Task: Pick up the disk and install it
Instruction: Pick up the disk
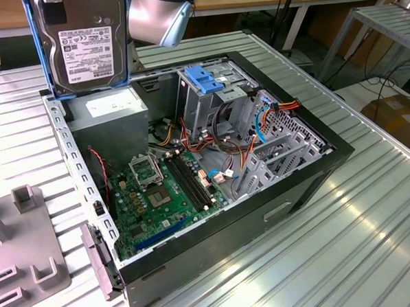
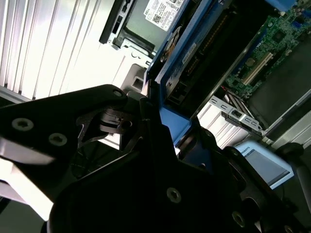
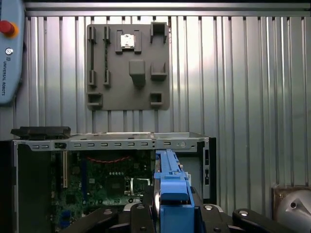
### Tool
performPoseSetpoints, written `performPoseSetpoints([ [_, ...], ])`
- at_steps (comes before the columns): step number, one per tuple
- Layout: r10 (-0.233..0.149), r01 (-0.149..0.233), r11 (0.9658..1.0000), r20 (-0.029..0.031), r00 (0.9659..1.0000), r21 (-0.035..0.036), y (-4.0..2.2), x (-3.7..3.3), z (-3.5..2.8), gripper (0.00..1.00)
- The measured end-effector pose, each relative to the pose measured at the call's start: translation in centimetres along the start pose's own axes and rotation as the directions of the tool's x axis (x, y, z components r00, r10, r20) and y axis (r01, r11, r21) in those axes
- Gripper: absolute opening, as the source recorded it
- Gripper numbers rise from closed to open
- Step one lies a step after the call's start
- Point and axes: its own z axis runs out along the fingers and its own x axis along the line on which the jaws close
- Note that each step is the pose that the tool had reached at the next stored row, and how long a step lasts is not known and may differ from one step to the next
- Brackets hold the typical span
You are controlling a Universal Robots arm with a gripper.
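Note:
The disk (image 1: pixel 82 46) hangs upright in the air over the back corner of the open computer case (image 1: pixel 310 182), at the exterior view's upper left. Its white label faces the camera and its blue bracket runs round the edges. In the first wrist view I look down the disk's blue-framed edge (image 3: pixel 170 187), with my gripper (image 3: pixel 171 211) shut on it, a black finger on each side. The second wrist view has the disk (image 2: pixel 187 53) reaching away from my gripper (image 2: pixel 163 126) toward the case below.
Inside the case lie a green motherboard (image 1: pixel 159 190), an upright metal cage with a blue handle (image 1: pixel 205 81) and a grey box with a white sticker (image 1: pixel 110 107). A grey fixture plate (image 1: pixel 24 252) rests on the slatted metal table (image 1: pixel 374 227). A teach pendant (image 3: pixel 9 48) lies beyond.

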Motion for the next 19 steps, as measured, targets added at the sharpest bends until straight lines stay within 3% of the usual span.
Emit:
performPoseSetpoints([
  [7, 0.001, -0.001, 1.0000, 0.0001, 1.0000, 0.0001, -1.09, 0.78, 0.02, 0.37],
  [15, 0.001, -0.001, 1.0000, -0.0002, 1.0000, 0.0001, -3.29, 1.04, 0.16, 0.37],
  [17, 0.001, -0.001, 1.0000, -0.0002, 1.0000, 0.0001, -4.09, 1.13, 0.25, 0.37],
  [19, 0.001, -0.001, 1.0000, -0.0002, 1.0000, 0.0000, -4.28, 1.13, 0.27, 0.37],
])
